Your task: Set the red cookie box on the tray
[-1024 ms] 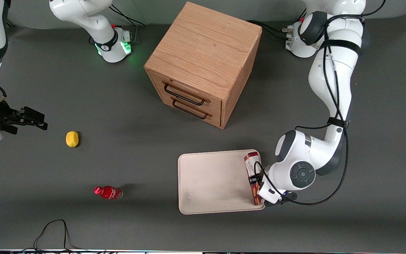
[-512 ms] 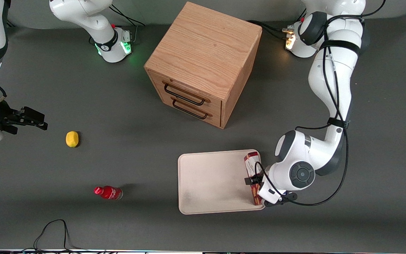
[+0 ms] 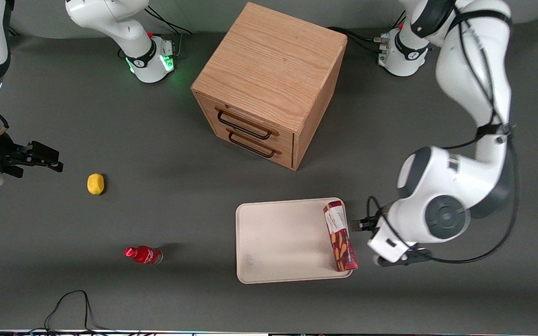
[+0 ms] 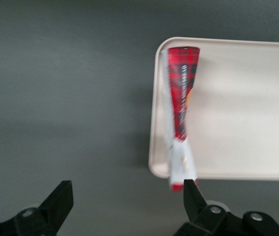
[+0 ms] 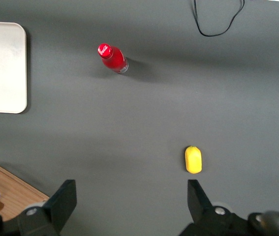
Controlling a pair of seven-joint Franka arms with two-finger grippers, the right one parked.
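Your gripper (image 4: 124, 196), fingers spread and empty, hangs lower right beside the tray (image 3: 278, 242); the box (image 3: 340, 235) lies along its edge.

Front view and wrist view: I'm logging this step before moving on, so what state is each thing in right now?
Red cookie box: lying flat on the tray, along its edge nearest the working arm, released.
Tray: flat on the table, holding only the box.
End effector: open, holding nothing, apart from the box and beside the tray.
Drawers: both shut.
Red bottle: standing upright, cap on.
Lemon: resting on the table.
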